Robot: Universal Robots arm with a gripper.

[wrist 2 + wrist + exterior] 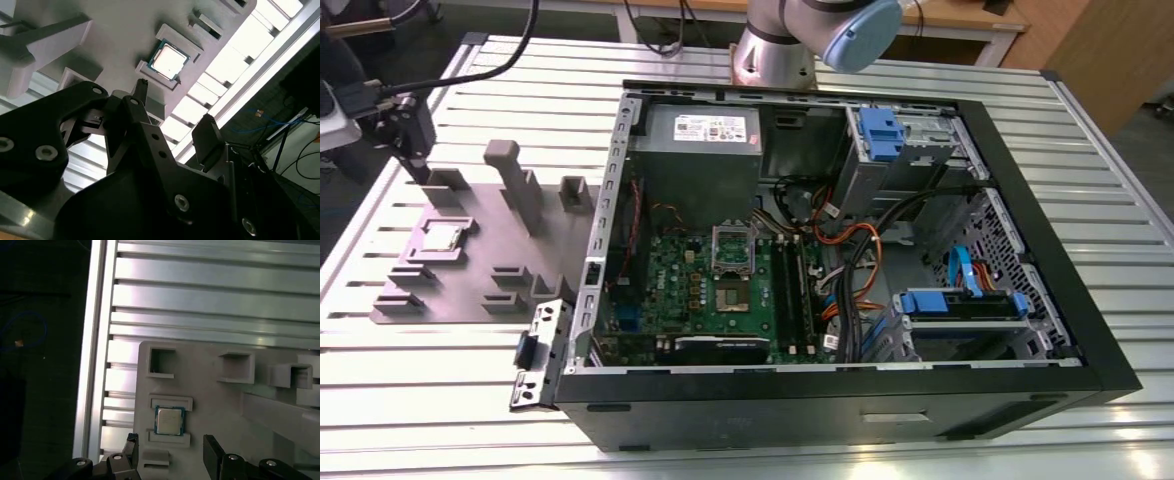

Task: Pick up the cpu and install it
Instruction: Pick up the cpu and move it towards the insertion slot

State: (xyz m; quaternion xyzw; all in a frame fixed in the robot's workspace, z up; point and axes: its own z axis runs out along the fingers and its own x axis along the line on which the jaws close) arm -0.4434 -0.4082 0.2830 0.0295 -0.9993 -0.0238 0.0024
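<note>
Slatted metal table (pixel 440 400) with a grey holder plate (pixel 467 290) beside an open computer case (pixel 787 410). Cpu (pixel 169 420) flat in a shallow recess of the plate, outside the case. Probably light, stiff, thin and fragile, smooth on top; best taken by two opposite edges. Fingers (pixel 212 456) part open, empty, hanging above without contact, the gap lined up with the cpu.

cpu (pixel 169 420): glossy metal top | holder (pixel 215 400): matt grey, probably plastic | table (pixel 200 295): ribbed metal

Slatted metal table (pixel 440 405) — wooden furniture (pixel 1101 55) behind
</note>
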